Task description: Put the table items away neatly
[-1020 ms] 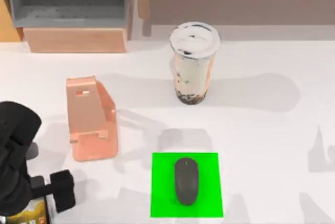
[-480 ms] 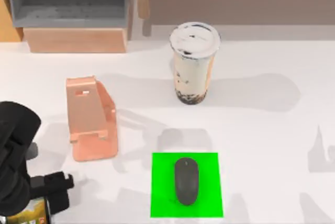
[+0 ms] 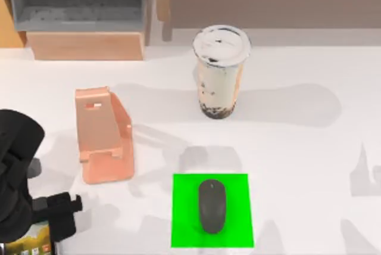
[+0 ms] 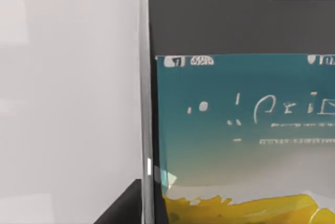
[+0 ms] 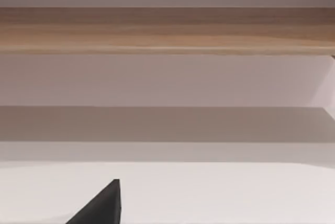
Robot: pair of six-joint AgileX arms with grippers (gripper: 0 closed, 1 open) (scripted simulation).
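Dark fingers (image 3: 62, 213) of the left gripper (image 3: 50, 222) straddle the silver-edged smartphone with the colourful screen (image 3: 30, 243) at the near-left corner of the broad white tabletop (image 3: 297, 136); whether they are clenched on the handset or merely closing in cannot be told. The left wrist view looks straight down on the phone's teal-and-yellow display (image 4: 241, 130), with one dark finger edge (image 4: 123, 205) beside its silver rim. To its right, the dark grey oval computer mouse (image 3: 212, 205) lies on the bright green square mat (image 3: 184, 231), which suggests that item is already in its place. Farther back on the left, the salmon-pink phone stand (image 3: 102, 136) sits empty, the likely home for the handset. Beyond the mouse, the tall clear milk-tea cup with a white lid (image 3: 220, 70) stands upright near the wooden shelving (image 3: 268, 5). The right arm is parked, a sliver of its gripper (image 5: 102, 205) in its wrist view. Phone and perhaps cup appear left to do.
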